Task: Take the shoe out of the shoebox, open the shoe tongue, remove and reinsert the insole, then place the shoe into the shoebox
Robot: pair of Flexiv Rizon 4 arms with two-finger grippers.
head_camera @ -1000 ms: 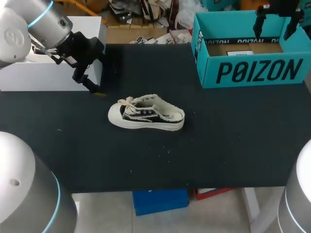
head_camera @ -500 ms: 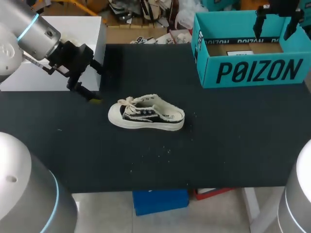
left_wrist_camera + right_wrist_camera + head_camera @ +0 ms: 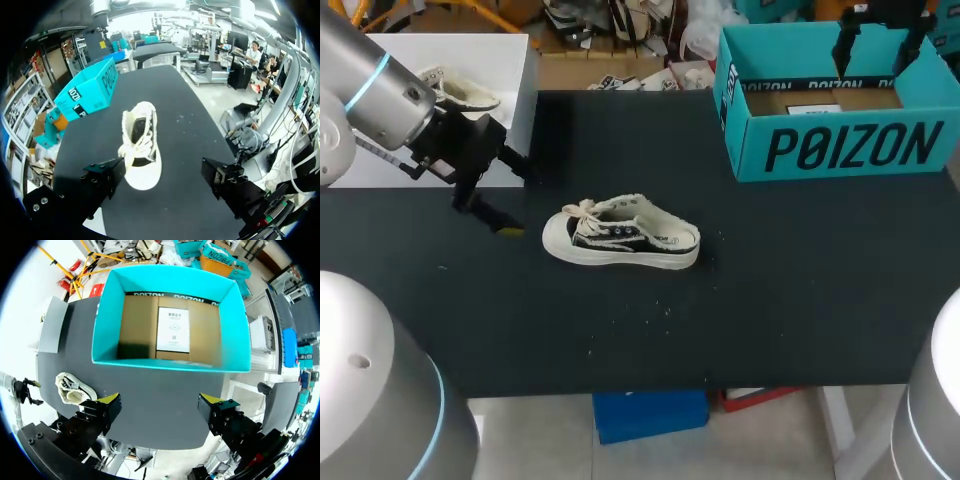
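A cream and black sneaker [image 3: 620,243] lies on its sole in the middle of the black table, toe to the left. My left gripper [image 3: 515,197] hangs open just left of the toe, apart from it. In the left wrist view the sneaker [image 3: 140,145] lies ahead of the open left gripper [image 3: 162,176], laces and tongue facing up. The teal shoebox [image 3: 850,150] stands at the back right with no shoe in it. My right gripper [image 3: 876,48] hangs open above it. The right wrist view looks down into the shoebox [image 3: 170,364], its brown floor bearing a white label, past the open right gripper [image 3: 160,407].
A white box [image 3: 515,60] stands at the back left with another pale shoe [image 3: 460,92] inside. The sneaker [image 3: 75,390] and my left gripper [image 3: 27,390] show small beside the right gripper in its wrist view. Bare black tabletop [image 3: 770,300] spreads in front of the shoebox.
My left arm has drawn back leftward and a little toward the table's front, uncovering the white box with the second shoe. The right gripper has shifted slightly left over the shoebox.
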